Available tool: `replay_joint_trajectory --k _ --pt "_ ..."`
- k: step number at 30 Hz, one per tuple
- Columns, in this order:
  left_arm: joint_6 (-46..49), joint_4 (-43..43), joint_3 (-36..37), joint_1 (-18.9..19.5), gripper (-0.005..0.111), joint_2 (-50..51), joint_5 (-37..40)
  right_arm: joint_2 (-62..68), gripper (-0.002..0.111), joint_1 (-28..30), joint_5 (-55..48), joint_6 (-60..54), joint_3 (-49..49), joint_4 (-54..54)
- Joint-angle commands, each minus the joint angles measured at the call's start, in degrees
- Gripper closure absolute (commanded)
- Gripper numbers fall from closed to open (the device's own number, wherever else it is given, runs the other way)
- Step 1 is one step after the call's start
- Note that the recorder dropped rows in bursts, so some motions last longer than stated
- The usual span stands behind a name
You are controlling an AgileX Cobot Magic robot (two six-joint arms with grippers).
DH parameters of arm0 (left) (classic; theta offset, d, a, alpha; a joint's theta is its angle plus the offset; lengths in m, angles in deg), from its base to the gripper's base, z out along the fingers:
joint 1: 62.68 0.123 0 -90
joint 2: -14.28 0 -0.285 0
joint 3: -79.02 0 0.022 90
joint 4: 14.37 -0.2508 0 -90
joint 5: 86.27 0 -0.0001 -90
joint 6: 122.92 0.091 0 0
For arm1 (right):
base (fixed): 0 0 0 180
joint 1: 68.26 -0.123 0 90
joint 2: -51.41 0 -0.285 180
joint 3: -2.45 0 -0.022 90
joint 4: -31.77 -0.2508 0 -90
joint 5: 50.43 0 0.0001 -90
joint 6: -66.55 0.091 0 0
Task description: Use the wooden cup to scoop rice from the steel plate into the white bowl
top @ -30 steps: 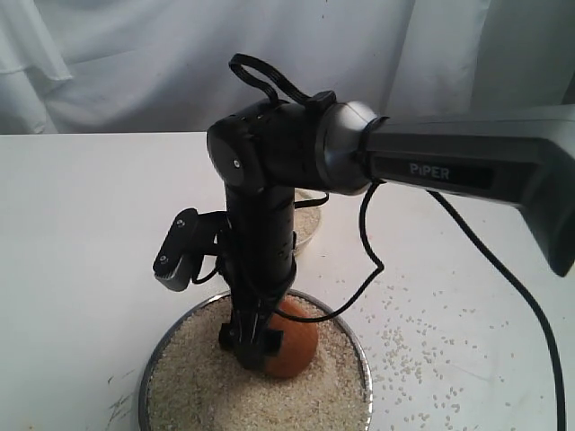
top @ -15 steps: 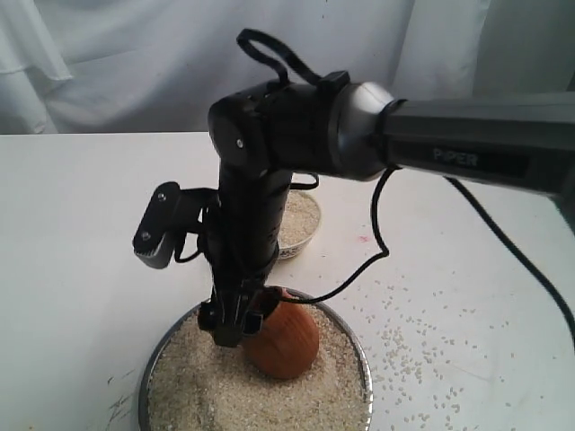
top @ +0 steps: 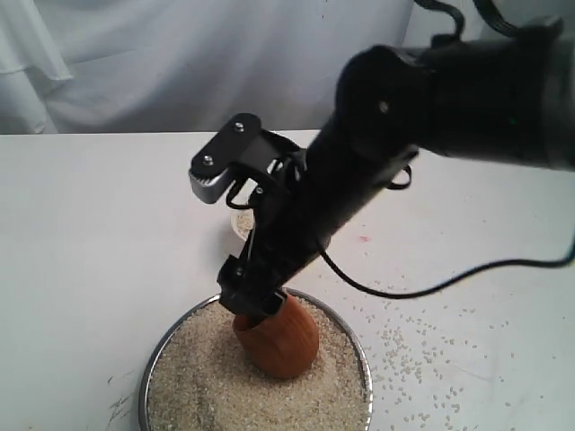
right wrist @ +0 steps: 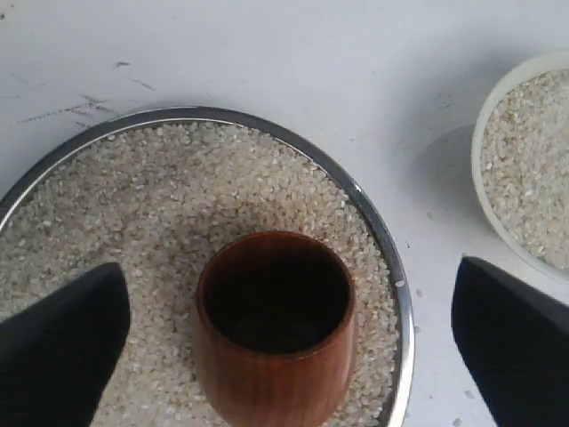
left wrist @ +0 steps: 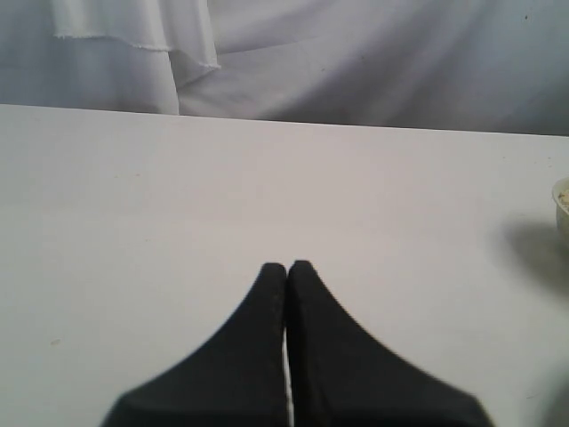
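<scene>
Right jaws gape clear of the wooden cup point(right wrist: 271, 382), left jaws meet; the white bowl point(right wrist: 480, 147) is cut off.

Brown wooden cup point(right wrist: 276, 331), beige rice point(right wrist: 178, 200), silver steel plate point(right wrist: 196, 114), white bowl point(right wrist: 478, 156).

The left tool point(left wrist: 286, 266), tips pressed together, hangs over the white table point(left wrist: 178, 196); the white bowl point(left wrist: 562, 201) shows partly.

A plain white table point(top: 81, 233) fills the foreground; its matte top carries a few dark scuff marks point(top: 117, 406) near the front edge and one small reddish spot point(top: 364, 239). Behind it hangs a pale draped cloth point(top: 180, 63), folded, with a hemmed edge point(left wrist: 133, 46). The lighting is soft and even.
</scene>
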Motion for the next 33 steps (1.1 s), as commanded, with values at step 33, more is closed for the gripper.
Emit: replay_joint_trajectory --k 33 --pt "0.0 0.0 0.3 0.1 0.107 -0.2 -0.8 2.7 0.012 0.3 29.5 -34.9 -23.8 -39.7"
